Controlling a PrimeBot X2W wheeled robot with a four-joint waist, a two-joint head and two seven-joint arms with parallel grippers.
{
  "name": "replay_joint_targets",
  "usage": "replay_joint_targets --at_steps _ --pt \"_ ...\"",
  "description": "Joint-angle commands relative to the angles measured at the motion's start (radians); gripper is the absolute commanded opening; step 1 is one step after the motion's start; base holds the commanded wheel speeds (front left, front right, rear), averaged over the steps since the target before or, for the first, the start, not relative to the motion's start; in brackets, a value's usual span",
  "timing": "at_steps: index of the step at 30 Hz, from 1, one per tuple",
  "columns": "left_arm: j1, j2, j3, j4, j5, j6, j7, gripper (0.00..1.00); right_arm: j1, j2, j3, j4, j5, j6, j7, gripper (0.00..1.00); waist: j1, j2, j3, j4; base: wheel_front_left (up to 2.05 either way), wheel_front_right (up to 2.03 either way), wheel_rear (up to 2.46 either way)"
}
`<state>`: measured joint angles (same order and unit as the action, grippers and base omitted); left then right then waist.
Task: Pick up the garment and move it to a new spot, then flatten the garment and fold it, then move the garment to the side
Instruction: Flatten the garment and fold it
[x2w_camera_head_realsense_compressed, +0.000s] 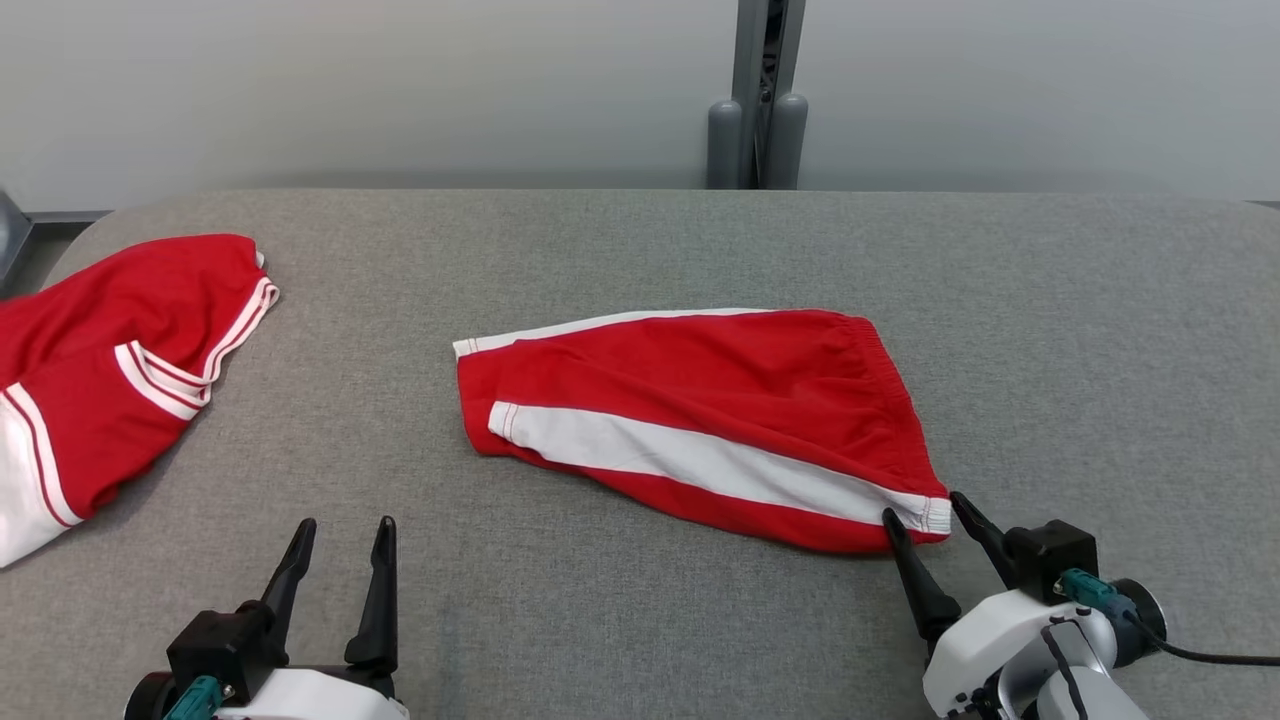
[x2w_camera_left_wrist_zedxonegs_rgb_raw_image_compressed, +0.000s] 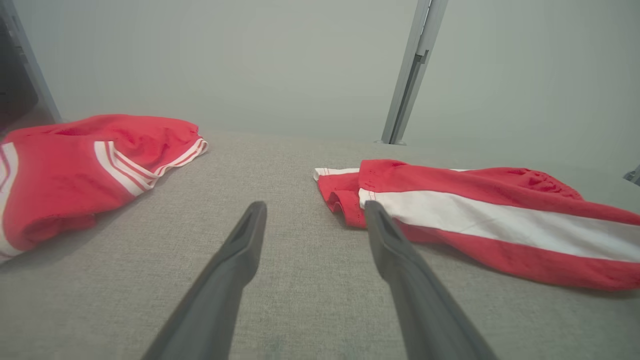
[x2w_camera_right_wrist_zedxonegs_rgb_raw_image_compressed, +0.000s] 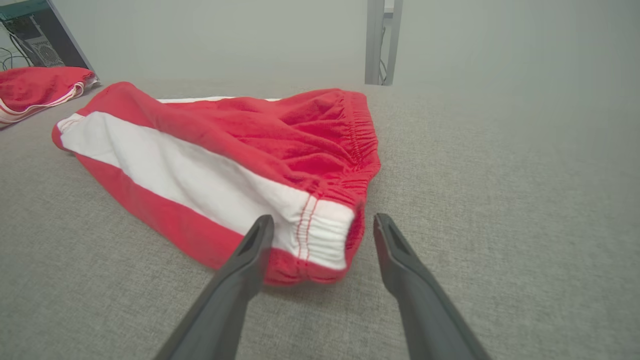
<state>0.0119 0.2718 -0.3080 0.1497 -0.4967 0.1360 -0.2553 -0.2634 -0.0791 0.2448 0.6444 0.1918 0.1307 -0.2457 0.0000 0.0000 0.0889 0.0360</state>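
Note:
The garment (x2w_camera_head_realsense_compressed: 700, 400) is a pair of red shorts with a white side stripe and an elastic waistband, lying folded over on the grey table (x2w_camera_head_realsense_compressed: 640, 250) near its middle. My right gripper (x2w_camera_head_realsense_compressed: 922, 508) stands open at the waistband's near corner, one finger on each side of that corner (x2w_camera_right_wrist_zedxonegs_rgb_raw_image_compressed: 325, 235), not closed on it. My left gripper (x2w_camera_head_realsense_compressed: 345, 528) is open low at the left, over bare table, short of the leg hem (x2w_camera_left_wrist_zedxonegs_rgb_raw_image_compressed: 350, 195). Its fingers (x2w_camera_left_wrist_zedxonegs_rgb_raw_image_compressed: 245, 240) hold nothing.
A second red and white garment (x2w_camera_head_realsense_compressed: 110, 370) lies bunched at the table's left edge, also seen as a red heap (x2w_camera_left_wrist_zedxonegs_rgb_raw_image_compressed: 75, 165) from the left wrist. A grey post (x2w_camera_head_realsense_compressed: 757, 100) rises behind the table against a pale wall.

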Motion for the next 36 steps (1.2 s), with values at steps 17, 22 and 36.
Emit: replay_joint_targets --at_steps 17,22,36 --pt "-0.123 -0.027 -0.054 0.053 -0.039 -0.083 0.061 1.0 -0.037 -0.036 0.078 -0.031 0.073 0.0 -0.008 0.0 0.0 0.0 0.033 -0.023 0.0 0.0 0.0" --pt "-0.262 -0.076 -0.084 0.2 -0.092 -0.146 0.146 1.0 -0.06 -0.049 0.093 -0.036 0.075 0.0 -0.004 0.0 0.0 0.0 0.06 -0.041 0.0 0.0 0.0" --pt "-0.47 -0.121 -0.086 0.531 -0.164 -0.231 0.189 1.0 -0.116 -0.044 0.138 0.001 0.089 0.0 -0.014 0.0 0.0 0.0 0.103 -0.084 0.0 0.0 0.0"
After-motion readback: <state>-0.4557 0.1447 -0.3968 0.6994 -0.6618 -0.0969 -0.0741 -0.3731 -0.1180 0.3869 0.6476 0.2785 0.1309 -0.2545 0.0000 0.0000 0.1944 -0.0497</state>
